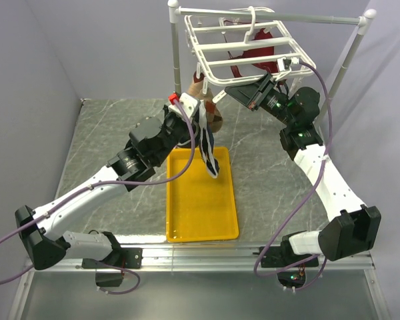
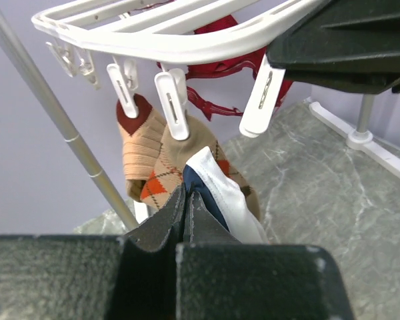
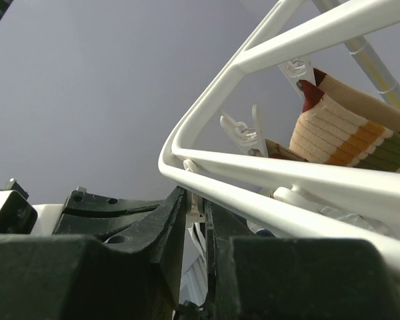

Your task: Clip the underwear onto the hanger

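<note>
Left wrist: soft navy fabric underwear (image 2: 217, 193)

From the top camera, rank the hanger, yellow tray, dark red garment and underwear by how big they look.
1. hanger and yellow tray: about alike. The hanger hangs nearer the camera, so I won't rank them.
2. dark red garment, partly hidden behind the hanger.
3. underwear, a narrow hanging strip.
</note>
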`<state>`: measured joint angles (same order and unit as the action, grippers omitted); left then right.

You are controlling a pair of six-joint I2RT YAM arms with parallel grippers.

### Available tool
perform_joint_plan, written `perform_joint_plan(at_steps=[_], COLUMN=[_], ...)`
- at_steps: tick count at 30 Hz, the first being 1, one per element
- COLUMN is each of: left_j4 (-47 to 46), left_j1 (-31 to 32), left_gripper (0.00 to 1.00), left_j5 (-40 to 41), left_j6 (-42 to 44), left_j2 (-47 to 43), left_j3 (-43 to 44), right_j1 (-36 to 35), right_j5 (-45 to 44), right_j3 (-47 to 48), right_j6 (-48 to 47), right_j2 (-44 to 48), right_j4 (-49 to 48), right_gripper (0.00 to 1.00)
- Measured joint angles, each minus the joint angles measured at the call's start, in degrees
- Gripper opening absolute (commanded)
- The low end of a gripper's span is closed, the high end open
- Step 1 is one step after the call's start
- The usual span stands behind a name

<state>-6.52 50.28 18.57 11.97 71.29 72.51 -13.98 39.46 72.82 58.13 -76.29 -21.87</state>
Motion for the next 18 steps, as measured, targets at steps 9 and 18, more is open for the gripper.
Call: perform_joint_plan(at_steps=[9, 18], left_j4=[2.14, 3.39], left_j1=[0.74, 0.81], left_gripper=[0.00, 0.00], left_j5=[0.50, 0.85], left_j6=[-3.96, -5.40], left_j2=[2.75, 4.48], left_j3=[3.26, 7.17], right_j1=[0.00, -0.02], right_j5=[-0.24, -1.07], right_j3=[-0.22, -1.20], right_j6=[2.97, 4.26], right_j2=[-0.02, -0.17], right_j4=[-1.49, -1.73], right_gripper=[0.00, 0.00])
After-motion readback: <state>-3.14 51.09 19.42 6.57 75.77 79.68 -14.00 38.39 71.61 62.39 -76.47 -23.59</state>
